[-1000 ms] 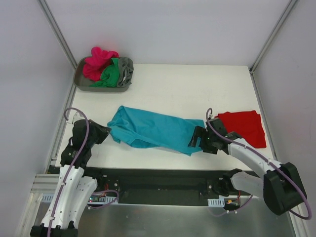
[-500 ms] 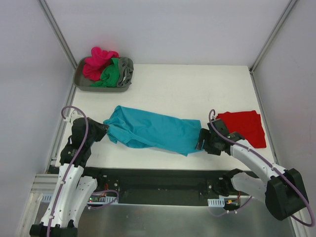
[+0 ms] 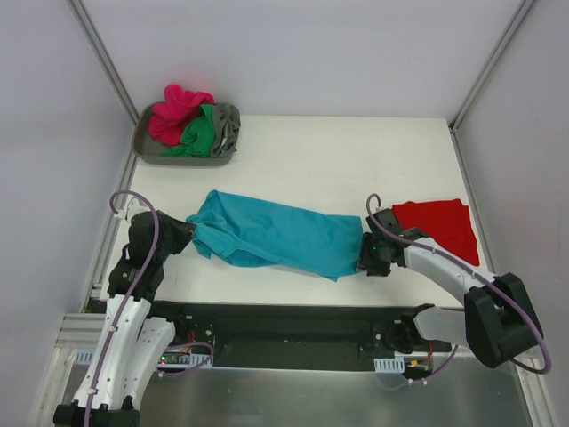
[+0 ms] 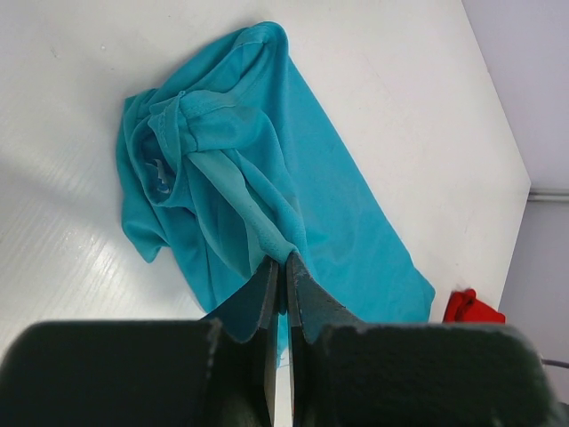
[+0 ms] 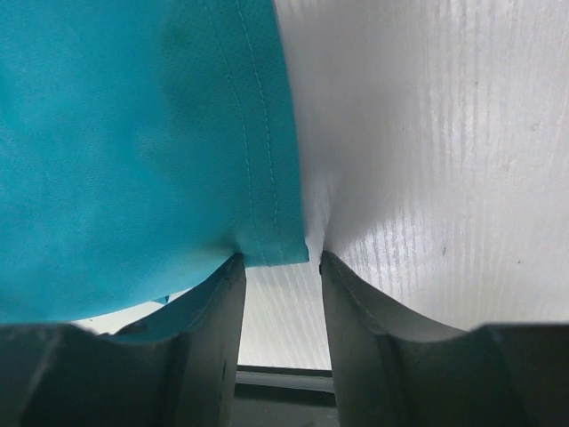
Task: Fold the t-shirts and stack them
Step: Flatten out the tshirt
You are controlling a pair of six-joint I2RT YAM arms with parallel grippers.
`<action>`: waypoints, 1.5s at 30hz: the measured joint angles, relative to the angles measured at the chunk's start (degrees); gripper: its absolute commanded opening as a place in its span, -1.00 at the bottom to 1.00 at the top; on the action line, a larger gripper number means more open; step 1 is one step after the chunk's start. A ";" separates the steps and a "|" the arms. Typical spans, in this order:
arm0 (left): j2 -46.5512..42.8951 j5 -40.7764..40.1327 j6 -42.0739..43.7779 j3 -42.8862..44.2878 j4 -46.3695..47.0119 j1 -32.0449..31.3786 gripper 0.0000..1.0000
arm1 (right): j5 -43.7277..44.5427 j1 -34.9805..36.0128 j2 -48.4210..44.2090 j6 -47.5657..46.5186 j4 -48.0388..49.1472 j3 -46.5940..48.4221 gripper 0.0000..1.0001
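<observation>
- the teal t-shirt [image 3: 276,236] lies stretched out in a long band across the near half of the white tabletop [image 3: 338,160], running from left to right with a slight slant toward the near edge.
- the left claw [image 4: 278,267] is clenched on the shirt's left end; in the left wrist view its two fingers press together with a fold of teal cloth pinched between the tips.
- beyond that pinch the cloth is bunched and twisted, with a rolled seam showing; whether this is the collar or a sleeve is hard to tell.
- the right claw [image 5: 277,260] sits low at the shirt's right end, at a corner of the stitched hem.
- its jaws stand partly apart, with the hem corner lying at the gap between the tips and bare tabletop showing between the fingers, so the cloth is not pinched there.
- the red t-shirt [image 3: 440,229] lies flat and folded near the right edge of the tabletop, just beyond the right claw and apart from the teal one.
- a grey tray [image 3: 178,161] stands at the far left corner of the tabletop, well apart from both claws.
- in it lie a crumpled magenta t-shirt [image 3: 173,111] heaped over the far rim, a green t-shirt [image 3: 200,133] in the middle, and a grey t-shirt [image 3: 227,129] at the right end.
</observation>
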 measured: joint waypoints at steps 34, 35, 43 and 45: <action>0.11 0.22 0.20 -0.15 1.81 0.02 -1.00 | 6.38 0.66 -0.02 -8.13 9.62 5.64 -0.99; 0.11 0.42 0.15 -0.15 2.51 0.02 -1.00 | 6.71 0.66 -2.40 -9.03 10.88 5.64 -0.99; 0.74 0.85 0.46 4.92 5.57 0.00 -1.00 | 11.76 0.72 -20.13 -15.26 13.00 9.01 -0.99; 1.14 0.87 0.68 8.57 6.51 0.00 -1.00 | 12.17 0.72 -22.88 -16.87 12.04 12.74 -0.99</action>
